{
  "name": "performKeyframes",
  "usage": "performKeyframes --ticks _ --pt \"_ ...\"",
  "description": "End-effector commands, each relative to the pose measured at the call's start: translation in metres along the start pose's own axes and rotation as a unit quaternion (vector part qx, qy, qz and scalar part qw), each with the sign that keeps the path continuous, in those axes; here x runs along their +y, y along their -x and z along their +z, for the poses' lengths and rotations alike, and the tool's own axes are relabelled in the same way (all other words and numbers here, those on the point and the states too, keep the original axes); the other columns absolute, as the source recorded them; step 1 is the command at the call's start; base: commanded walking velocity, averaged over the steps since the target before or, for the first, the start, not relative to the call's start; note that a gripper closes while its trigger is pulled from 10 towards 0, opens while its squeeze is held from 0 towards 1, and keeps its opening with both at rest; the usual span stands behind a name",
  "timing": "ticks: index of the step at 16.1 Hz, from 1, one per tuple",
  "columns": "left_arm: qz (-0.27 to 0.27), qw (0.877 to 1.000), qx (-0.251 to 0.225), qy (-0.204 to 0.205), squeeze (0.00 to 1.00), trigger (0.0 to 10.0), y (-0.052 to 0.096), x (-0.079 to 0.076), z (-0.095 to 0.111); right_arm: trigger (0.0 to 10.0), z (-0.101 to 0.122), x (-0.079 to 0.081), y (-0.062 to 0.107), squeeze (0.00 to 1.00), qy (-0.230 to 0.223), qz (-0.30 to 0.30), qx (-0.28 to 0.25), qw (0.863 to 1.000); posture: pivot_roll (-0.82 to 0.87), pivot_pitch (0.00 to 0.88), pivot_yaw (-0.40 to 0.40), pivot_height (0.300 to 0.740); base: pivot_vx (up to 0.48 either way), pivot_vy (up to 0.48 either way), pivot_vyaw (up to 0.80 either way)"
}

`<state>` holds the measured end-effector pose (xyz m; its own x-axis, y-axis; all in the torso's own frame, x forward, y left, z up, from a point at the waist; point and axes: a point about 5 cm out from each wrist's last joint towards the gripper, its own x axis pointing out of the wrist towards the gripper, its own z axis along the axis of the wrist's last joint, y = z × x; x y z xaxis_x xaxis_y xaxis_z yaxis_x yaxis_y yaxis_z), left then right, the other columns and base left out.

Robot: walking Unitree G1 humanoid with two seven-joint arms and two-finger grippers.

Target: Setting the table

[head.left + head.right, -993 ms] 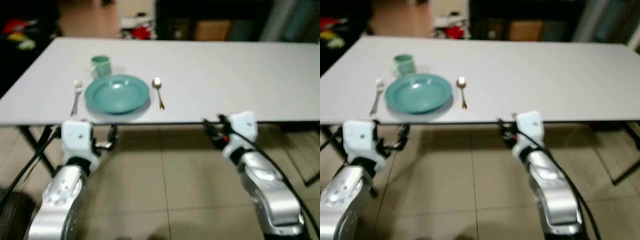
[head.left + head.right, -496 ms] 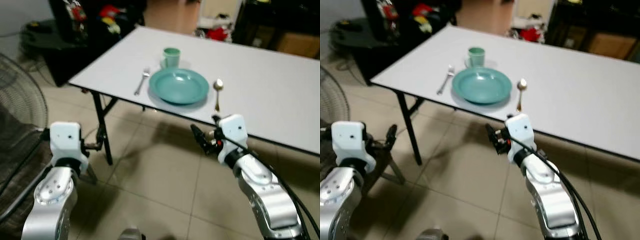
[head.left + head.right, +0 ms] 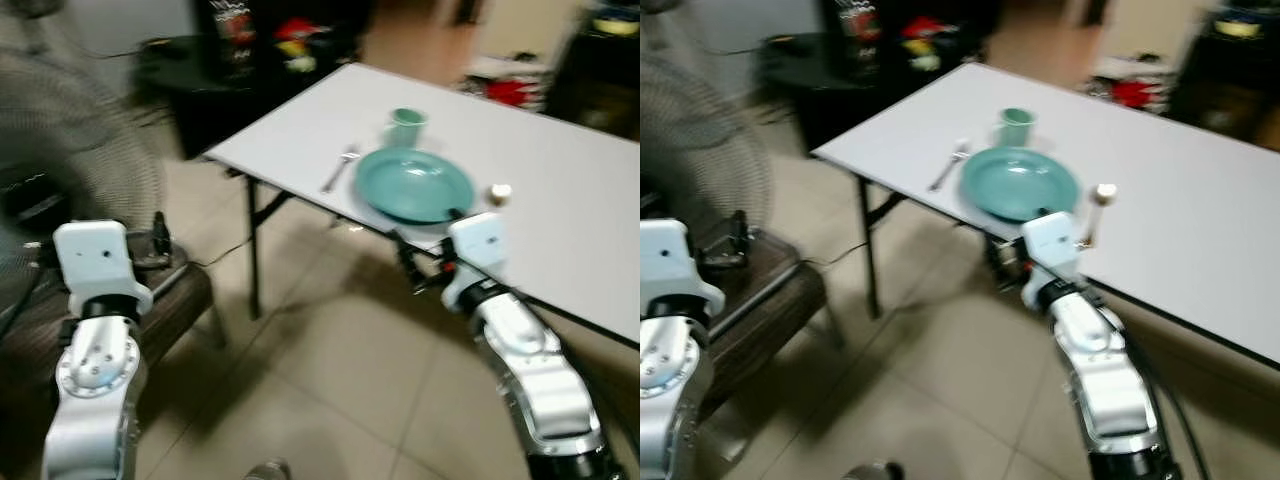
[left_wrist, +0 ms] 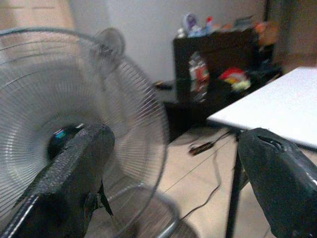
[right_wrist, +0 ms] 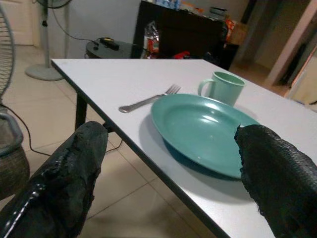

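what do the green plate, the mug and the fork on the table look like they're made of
The green plate looks like glazed ceramic, possibly melamine: smooth, with soft glossy highlights. The mug matches its colour but looks more matte, so ceramic or plastic; I can't tell which. The fork looks like polished metal, silvery and reflective. All three rest on a white table.

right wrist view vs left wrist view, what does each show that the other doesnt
The right wrist view has the green plate, the fork and the green mug, all laid on the white table. The left wrist view has a standing fan in front of a dark cabinet. Both share the white table's edge, tiled floor, and each hand's two black fingers spread apart.
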<state>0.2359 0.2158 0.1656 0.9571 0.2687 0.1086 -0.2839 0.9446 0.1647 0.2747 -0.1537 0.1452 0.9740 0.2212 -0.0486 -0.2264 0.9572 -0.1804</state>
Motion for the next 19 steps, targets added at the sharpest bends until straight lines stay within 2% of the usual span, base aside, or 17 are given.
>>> performKeyframes --ticks 1,2,3,5,7,8,11,14,17,18,19 --pt "0.005 1.000 0.009 0.000 0.07 10.0 -0.003 0.002 -0.003 10.0 0.000 -0.005 -0.003 1.00 0.010 -0.017 0.001 1.000 0.08 0.000 -0.031 0.740 0.000 0.000 0.80" --pt "0.010 1.000 0.010 -0.012 0.06 10.0 -0.004 0.003 -0.004 10.0 0.002 -0.006 -0.003 1.00 0.011 -0.023 0.000 1.000 0.07 0.000 -0.031 0.740 0.000 0.000 0.80" --pt "-0.022 0.999 0.037 0.008 0.00 10.0 -0.005 0.000 -0.007 10.0 0.002 -0.005 -0.003 1.00 0.015 -0.019 0.005 1.000 0.07 0.000 -0.030 0.740 0.000 0.000 0.80" --pt "-0.051 0.998 0.040 0.007 0.00 10.0 -0.005 -0.003 -0.007 10.0 -0.004 -0.004 -0.002 1.00 0.025 -0.022 0.029 0.999 0.08 0.000 -0.029 0.740 0.000 0.000 0.80" --pt "-0.048 0.997 0.053 0.007 0.00 10.0 -0.005 -0.004 -0.011 10.0 -0.008 -0.001 -0.003 1.00 0.000 -0.027 0.035 0.999 0.08 0.000 -0.026 0.740 0.000 0.000 0.80" --pt "-0.046 0.997 0.061 0.020 0.00 10.0 -0.006 -0.005 -0.012 10.0 -0.007 0.002 -0.003 1.00 -0.006 -0.010 0.040 0.999 0.08 0.000 -0.026 0.740 0.000 0.000 0.80" --pt "-0.054 0.994 0.090 0.038 0.00 10.0 -0.011 -0.006 -0.013 10.0 -0.004 0.004 -0.004 1.00 0.005 0.005 0.051 0.999 0.08 0.000 -0.023 0.740 0.000 0.000 0.80" --pt "-0.066 0.991 0.107 0.044 0.00 10.0 -0.008 -0.008 -0.017 10.0 -0.001 0.003 -0.005 1.00 0.001 0.004 0.052 0.999 0.08 0.000 -0.018 0.740 0.000 0.000 0.80" --pt "-0.076 0.992 0.096 0.014 0.00 10.0 -0.007 -0.011 -0.015 10.0 -0.001 0.007 -0.005 1.00 -0.018 0.012 0.051 0.998 0.09 0.000 -0.023 0.740 0.000 0.000 0.80" --pt "-0.077 0.993 0.089 0.005 0.00 10.0 -0.006 -0.011 -0.013 10.0 -0.001 0.008 -0.007 1.00 -0.047 0.007 0.044 0.998 0.09 0.000 -0.019 0.740 0.000 0.000 0.80" --pt "-0.076 0.994 0.079 -0.005 0.00 10.0 -0.006 -0.009 -0.011 10.0 0.001 0.012 -0.009 1.00 -0.056 0.009 0.035 0.998 0.10 0.000 -0.007 0.740 0.000 0.000 0.80"
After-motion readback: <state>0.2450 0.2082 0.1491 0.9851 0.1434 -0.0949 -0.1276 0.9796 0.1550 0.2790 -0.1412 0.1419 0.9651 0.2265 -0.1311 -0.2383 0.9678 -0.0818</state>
